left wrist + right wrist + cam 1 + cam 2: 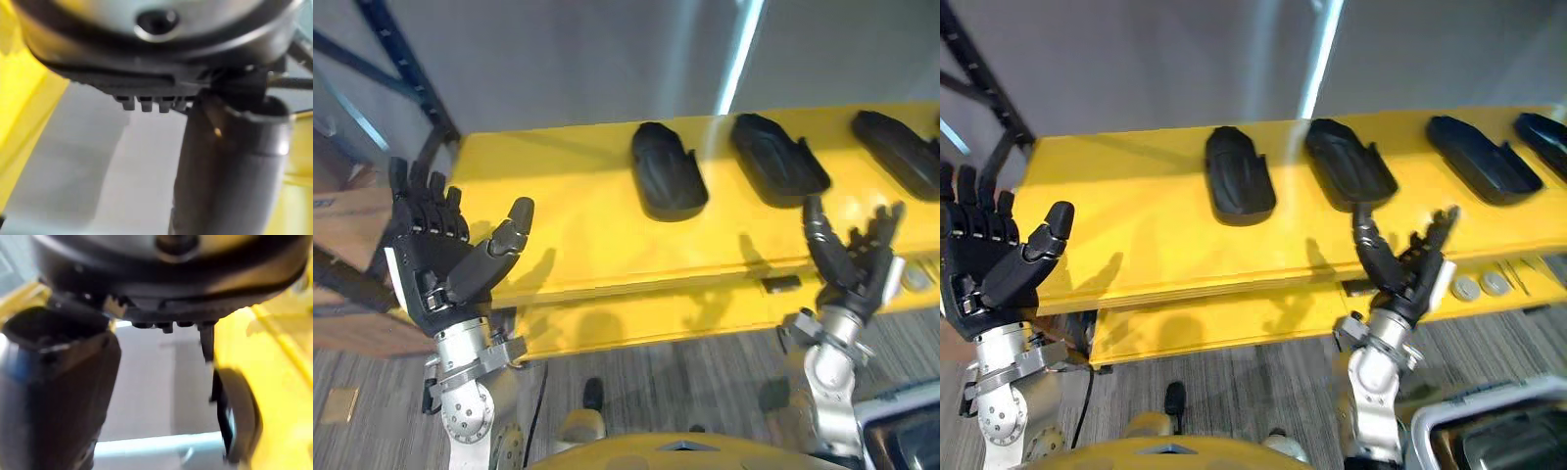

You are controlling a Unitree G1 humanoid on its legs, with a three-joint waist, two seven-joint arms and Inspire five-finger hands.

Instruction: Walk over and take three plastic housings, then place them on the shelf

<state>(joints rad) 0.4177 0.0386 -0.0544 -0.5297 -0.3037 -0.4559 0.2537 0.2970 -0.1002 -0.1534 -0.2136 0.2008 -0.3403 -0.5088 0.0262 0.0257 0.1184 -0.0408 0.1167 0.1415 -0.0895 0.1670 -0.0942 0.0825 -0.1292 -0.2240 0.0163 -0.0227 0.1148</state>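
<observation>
Several black plastic housings lie in a row on the yellow table point(568, 206): one at the middle point(667, 171), one to its right point(779, 160), another at the far right point(898, 150). In the right eye view a further housing point(1547, 137) shows at the right edge. My left hand point(435, 255) is raised in front of the table's left end, open, palm inward, holding nothing. My right hand point(854, 262) hovers over the table's front edge, below the second housing, fingers spread and empty. One housing's edge point(234, 416) appears in the right wrist view.
A dark blue rack frame point(401, 69) stands at the table's left end, with a cardboard box point(342, 230) beside it. A lower yellow ledge point(636, 318) runs under the front edge. Round silver discs point(1479, 286) lie at the right. A grey wall stands behind.
</observation>
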